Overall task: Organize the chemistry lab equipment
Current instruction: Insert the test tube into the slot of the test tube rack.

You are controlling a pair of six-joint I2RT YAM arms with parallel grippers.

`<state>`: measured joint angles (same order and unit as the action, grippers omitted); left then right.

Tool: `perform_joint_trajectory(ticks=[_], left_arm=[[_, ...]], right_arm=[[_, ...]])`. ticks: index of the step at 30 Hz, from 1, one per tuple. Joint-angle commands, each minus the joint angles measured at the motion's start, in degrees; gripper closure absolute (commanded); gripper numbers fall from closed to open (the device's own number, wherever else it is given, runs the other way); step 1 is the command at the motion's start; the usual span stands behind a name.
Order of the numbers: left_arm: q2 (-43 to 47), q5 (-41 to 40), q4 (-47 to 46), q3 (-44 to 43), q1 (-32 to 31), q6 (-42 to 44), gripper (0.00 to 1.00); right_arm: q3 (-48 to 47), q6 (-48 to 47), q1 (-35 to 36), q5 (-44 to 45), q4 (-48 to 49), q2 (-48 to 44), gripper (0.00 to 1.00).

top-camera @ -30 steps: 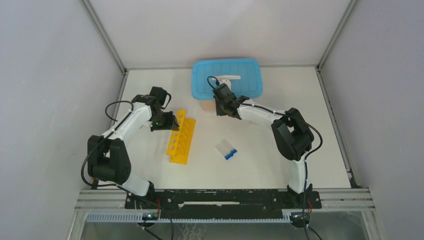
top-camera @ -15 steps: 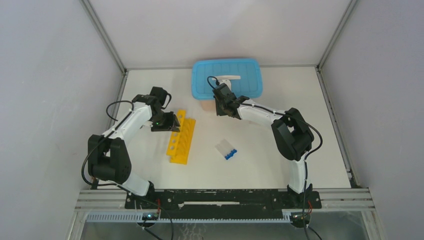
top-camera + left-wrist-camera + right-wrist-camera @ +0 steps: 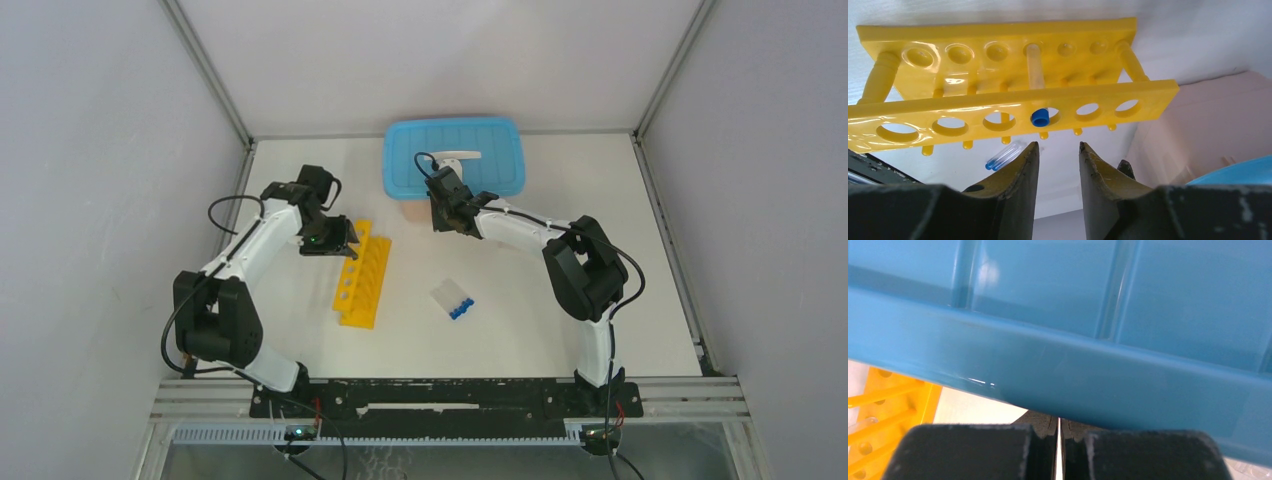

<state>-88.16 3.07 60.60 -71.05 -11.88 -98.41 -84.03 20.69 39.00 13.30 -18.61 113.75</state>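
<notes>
Toward the bench's left edge, I'm hovering the left end effector, spread and empty, by the yellow rack holding one tube. Nearer the near edge, loose tubes are looking light and slick; I'm judging mid-barrel pinches best. Right end effector: pressed together.

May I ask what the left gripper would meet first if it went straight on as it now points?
Most likely the blue-capped tube seated in the yellow rack: its cap lies just ahead of the open left gripper. Depth is unclear, so the rack's front plate might touch first.
</notes>
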Motion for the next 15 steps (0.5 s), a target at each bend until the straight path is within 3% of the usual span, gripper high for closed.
perform_joint_trajectory(ticks=[1, 15], left_arm=[[1.33, -1.50, 1.33, -2.83, -0.43, 1.44, 0.60], [7.15, -8.91, -0.68, -3.36, -3.62, 5.15, 0.60]], right_arm=[[-1.17, 0.15, -0.11, 0.36, 2.38, -1.08, 0.95], [-1.75, -2.43, 0.98, 2.53, 4.03, -5.14, 0.91]])
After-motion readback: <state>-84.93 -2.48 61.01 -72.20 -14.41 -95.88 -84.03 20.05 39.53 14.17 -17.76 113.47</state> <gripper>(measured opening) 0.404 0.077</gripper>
